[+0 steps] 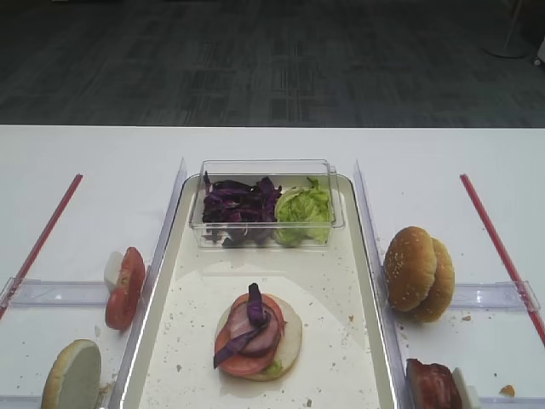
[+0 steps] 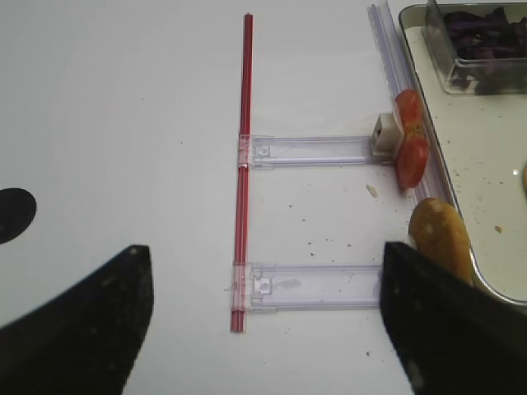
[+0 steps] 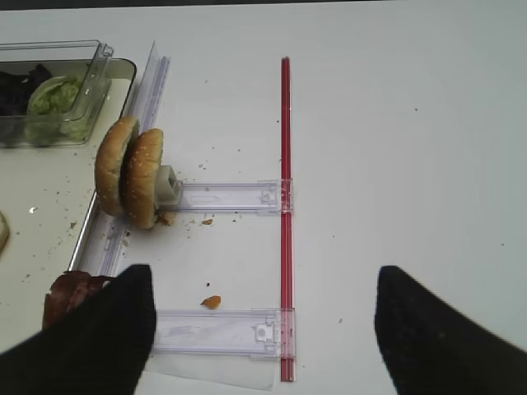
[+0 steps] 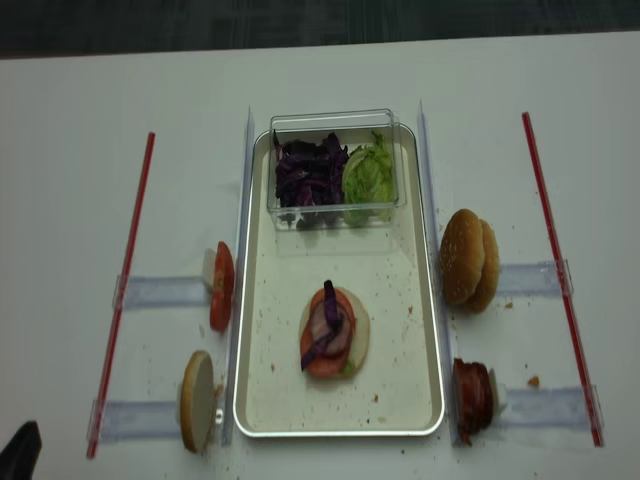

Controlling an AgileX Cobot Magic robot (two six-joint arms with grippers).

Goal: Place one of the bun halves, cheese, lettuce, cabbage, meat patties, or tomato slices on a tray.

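Observation:
The cream tray (image 1: 336, 341) holds a bun half stacked with lettuce, tomato, meat and a purple cabbage strip (image 1: 255, 319). A clear tub at the tray's far end holds cabbage (image 1: 240, 207) and lettuce (image 1: 302, 210). Left of the tray stand tomato slices (image 1: 125, 287) and a bun half (image 1: 72, 375). Right of it stand two bun halves (image 1: 418, 273) and meat patties (image 1: 434, 385). No cheese is in view. My left gripper (image 2: 263, 321) hangs open over the table, left of the bun half (image 2: 439, 239). My right gripper (image 3: 265, 329) is open and empty, right of the meat patties (image 3: 70, 296).
Red bars (image 1: 43, 234) (image 1: 498, 247) lie at the outer sides, joined by clear plastic holders (image 2: 317, 288) (image 3: 218, 329) to clear rails along the tray's long edges. Crumbs speckle the tray and table. A dark round spot (image 2: 12, 214) sits at the left.

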